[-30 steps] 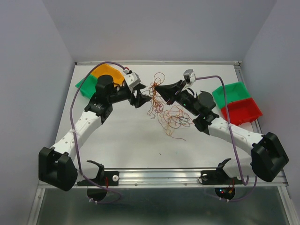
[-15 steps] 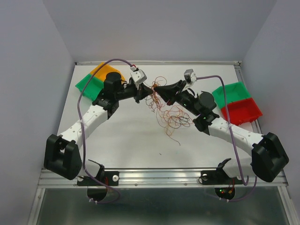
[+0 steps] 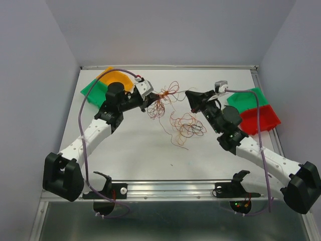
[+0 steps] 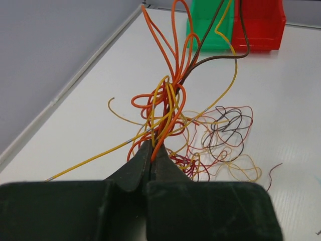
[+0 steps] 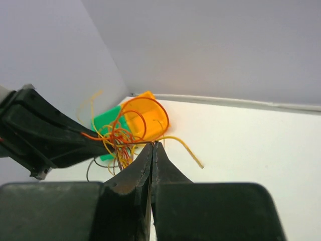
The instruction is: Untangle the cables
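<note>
A knot of thin orange, yellow, red and brown cables point(image 3: 163, 96) hangs off the table, and my left gripper point(image 3: 151, 99) is shut on its strands. The left wrist view shows the orange and yellow cables point(image 4: 168, 95) fanning up out of the closed left gripper point(image 4: 152, 146). Below the knot, a looser pile of cables point(image 3: 184, 125) lies on the white table point(image 3: 135, 150). To the right of the knot, my right gripper point(image 3: 189, 94) is closed; in its wrist view a thin dark cable point(image 5: 133, 142) runs from the right gripper point(image 5: 153, 144) tip to the knot.
An orange bin point(image 3: 116, 77) and a green bin point(image 3: 92, 91) sit at the back left. Another green bin point(image 3: 245, 98) and a red bin point(image 3: 261, 119) sit at the right edge, under the right arm's purple hose.
The right gripper has pulled back to the right, away from the left one. The left gripper has shifted slightly, and the knot now stretches between the two while the pile stays on the table.
</note>
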`<state>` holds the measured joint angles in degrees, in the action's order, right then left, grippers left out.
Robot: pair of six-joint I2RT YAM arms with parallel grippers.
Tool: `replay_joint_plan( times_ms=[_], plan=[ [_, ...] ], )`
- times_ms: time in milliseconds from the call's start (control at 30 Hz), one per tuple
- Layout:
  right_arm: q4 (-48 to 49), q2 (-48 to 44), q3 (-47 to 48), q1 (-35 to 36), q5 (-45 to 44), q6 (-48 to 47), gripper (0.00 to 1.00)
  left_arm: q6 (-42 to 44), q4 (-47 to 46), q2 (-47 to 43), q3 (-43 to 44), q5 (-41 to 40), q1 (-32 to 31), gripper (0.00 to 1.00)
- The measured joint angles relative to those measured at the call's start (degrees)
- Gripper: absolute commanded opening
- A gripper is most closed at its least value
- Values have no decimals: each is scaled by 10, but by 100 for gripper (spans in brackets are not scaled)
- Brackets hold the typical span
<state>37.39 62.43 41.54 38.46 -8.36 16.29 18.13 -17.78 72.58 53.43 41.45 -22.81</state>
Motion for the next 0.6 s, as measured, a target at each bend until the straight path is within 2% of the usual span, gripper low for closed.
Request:
replay_joint_plan(
  times_ms=[167,367,500,567,600],
  plan=[
    [-58,-36,-13,2,-79,-19,1,-16,-2,40,38,-15,15,0],
    [-33,-129,-14,-21,-219,-36,1,-38,57,116,57,-134,107,0],
    [-18,-167,-27,-21,-226,-42,3,-43,82,120,54,-117,127,0],
    [-18,-149,-26,-21,-194,-45,26,-42,85,106,53,-88,118,0],
    [-20,-130,-25,-21,-159,-49,43,-40,85,98,51,-77,112,0]
  ],
)
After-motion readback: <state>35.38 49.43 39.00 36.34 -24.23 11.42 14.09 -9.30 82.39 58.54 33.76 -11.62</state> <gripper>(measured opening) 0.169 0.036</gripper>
